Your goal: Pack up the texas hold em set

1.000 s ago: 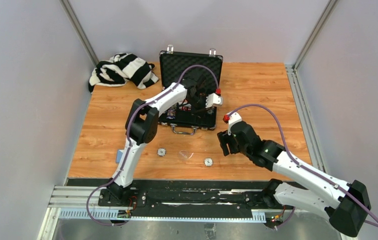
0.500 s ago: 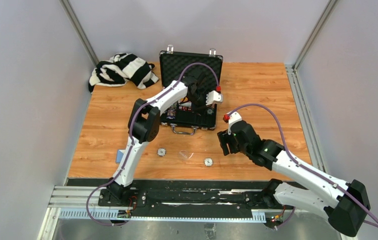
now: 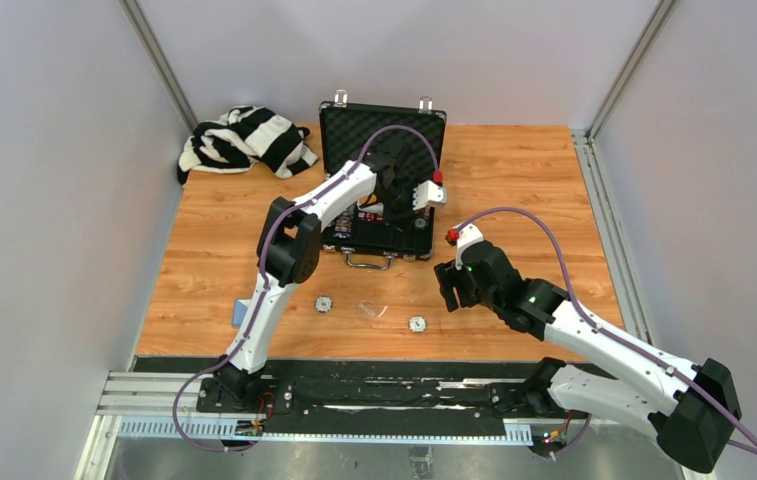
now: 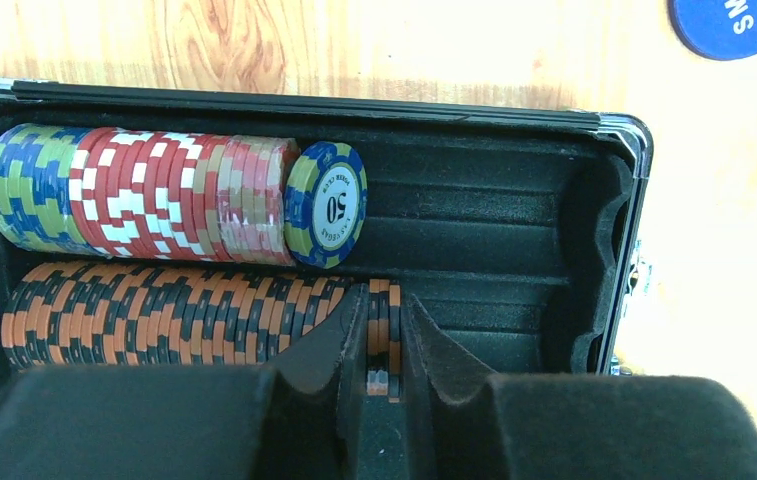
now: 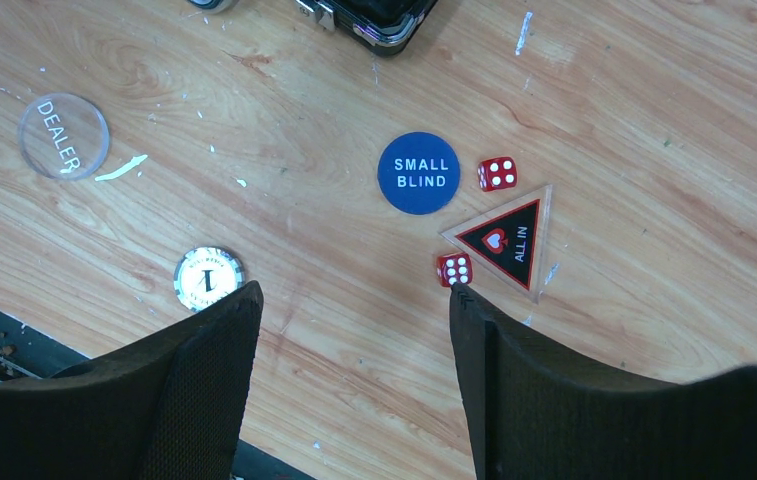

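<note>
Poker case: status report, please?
Left gripper shut on orange chips in case. Right gripper open above table. Dice, buttons not yet packed.

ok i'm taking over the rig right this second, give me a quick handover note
Left gripper: shut on a few orange chips, down in the case at the end of its orange row.
Right gripper: open, above the loose pieces on the table.
Done: two chip rows partly filled.
Left: small blind button, dealer button, all-in marker, two red dice, two white chips; then shut the lid.
</note>
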{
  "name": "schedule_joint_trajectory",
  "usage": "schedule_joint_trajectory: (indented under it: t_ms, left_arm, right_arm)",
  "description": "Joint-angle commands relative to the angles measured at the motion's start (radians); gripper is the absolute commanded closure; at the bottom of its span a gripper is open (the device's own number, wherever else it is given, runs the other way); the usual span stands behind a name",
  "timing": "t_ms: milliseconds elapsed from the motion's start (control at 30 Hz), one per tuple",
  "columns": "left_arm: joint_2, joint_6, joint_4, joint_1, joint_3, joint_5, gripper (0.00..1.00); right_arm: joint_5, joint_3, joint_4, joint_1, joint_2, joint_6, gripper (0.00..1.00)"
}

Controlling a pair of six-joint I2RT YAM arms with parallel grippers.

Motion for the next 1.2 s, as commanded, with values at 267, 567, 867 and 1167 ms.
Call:
schedule_joint_trajectory:
  t_ms: [267, 567, 867, 1167]
  left_arm:
    - [0.029, 0.006, 0.019, 0.014, 0.013, -0.066, 0.75]
    - [-0.009, 0.001, 0.019, 0.014, 0.009, -0.063, 0.74]
    - [-0.018, -0.007, 0.019, 0.014, 0.051, -0.073, 0.7]
    - [-0.007, -0.022, 0.019, 0.014, 0.13, -0.107, 0.69]
  right_arm:
    - [-0.012, -0.021, 0.014, -0.022, -0.005, 0.006, 0.32]
    - [-0.017, -0.021, 0.016, -0.023, -0.013, 0.004, 0.32]
    - [-0.024, -0.022, 0.016, -0.023, -0.024, 0.011, 0.31]
    - [-0.033, -0.026, 0.017, -0.025, -0.031, 0.015, 0.31]
